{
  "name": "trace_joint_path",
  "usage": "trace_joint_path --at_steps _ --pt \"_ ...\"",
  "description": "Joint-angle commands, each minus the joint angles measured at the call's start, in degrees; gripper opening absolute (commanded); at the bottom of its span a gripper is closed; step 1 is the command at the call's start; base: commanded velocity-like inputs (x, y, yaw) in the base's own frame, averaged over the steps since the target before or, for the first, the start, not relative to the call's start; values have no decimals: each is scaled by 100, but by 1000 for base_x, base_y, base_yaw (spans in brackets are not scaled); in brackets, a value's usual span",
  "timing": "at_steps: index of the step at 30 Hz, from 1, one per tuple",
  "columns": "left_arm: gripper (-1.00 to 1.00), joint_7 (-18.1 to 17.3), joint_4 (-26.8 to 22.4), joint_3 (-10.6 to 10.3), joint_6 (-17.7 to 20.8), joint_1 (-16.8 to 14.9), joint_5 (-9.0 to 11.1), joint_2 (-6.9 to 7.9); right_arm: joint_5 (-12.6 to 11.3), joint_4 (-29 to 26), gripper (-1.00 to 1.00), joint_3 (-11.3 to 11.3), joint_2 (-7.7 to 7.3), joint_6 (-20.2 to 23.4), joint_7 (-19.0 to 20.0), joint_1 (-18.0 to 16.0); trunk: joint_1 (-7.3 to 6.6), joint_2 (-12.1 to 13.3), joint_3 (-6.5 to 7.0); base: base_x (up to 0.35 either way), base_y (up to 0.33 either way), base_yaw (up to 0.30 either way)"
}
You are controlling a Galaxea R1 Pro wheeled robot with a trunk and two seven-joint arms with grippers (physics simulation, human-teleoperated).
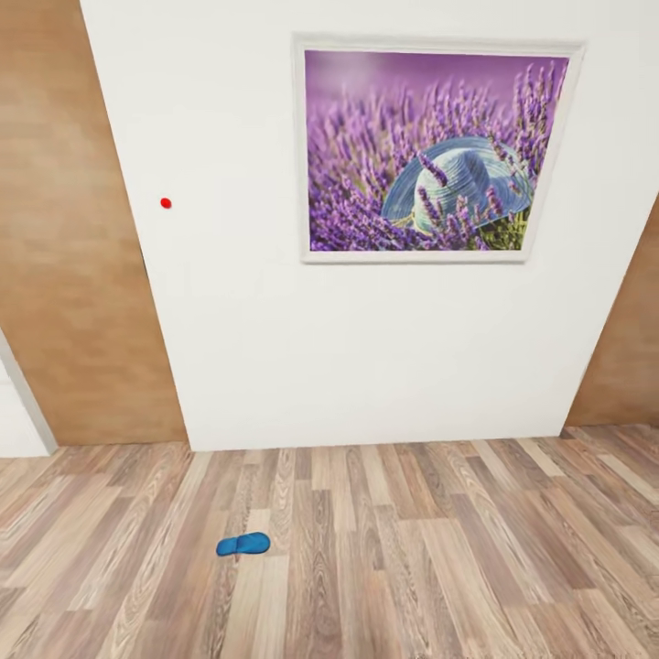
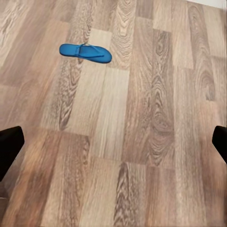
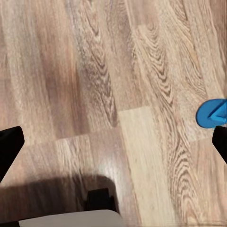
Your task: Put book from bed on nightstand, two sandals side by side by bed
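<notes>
**Clerk:** Item one, going left to right. What sits at the left?

**Operator:** A brown wood-grain panel (image 1: 73,238), then a white wall (image 1: 275,348) carrying a small red dot (image 1: 166,203). Right of that hangs a framed picture (image 1: 430,151) of lavender with a pale blue hat. A second brown panel (image 1: 631,339) closes the right edge.

**Clerk:** Item two, the task's things?

**Operator:** One blue sandal (image 1: 243,545), flat and sole down on the wood-plank floor (image 1: 439,549), left of centre and well clear of the wall's foot. My left wrist camera sees it too (image 2: 85,51), thong strap up. The right wrist camera catches only its rounded end (image 3: 213,113) at the frame edge. I see no bed here, so I judge this sandal lies away from where it belongs, which is why I am facing it.

**Clerk:** Item three, grippers?

**Operator:** Left gripper (image 2: 113,142): jaws wide apart, dark fingertips (image 2: 9,146) at either side, nothing between them but floor. Right gripper (image 3: 113,142): likewise spread and empty, held above bare planks. Both hang open because nothing is being carried yet.

**Clerk:** Step in hand?

**Operator:** By my reckoning, approaching the sandal for a pick, probably with the left arm, which has it better framed.
</notes>
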Motion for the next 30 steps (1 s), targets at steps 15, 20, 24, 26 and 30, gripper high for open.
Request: trace_joint_path --at_steps 15,20,24,26,30 --pt "100 -1 -5 6 -8 2 38 -3 3 -5 100 0 -2 -7 -11 1 0 -2 71 1 0 -278" --pt "100 -1 -5 9 -8 2 39 -3 3 -5 100 0 3 -7 -11 1 0 -2 95 0 0 -278" --pt "100 -1 -5 13 -8 2 39 3 3 -5 100 0 2 -7 -11 1 0 -2 115 54 0 -278" --pt "100 -1 -5 14 -8 2 39 0 3 -5 100 0 -2 -7 -11 1 0 -2 125 148 0 -278" --pt "100 -1 -4 14 -8 2 39 1 3 -5 100 0 -4 -7 -11 1 0 -2 145 227 0 -278"
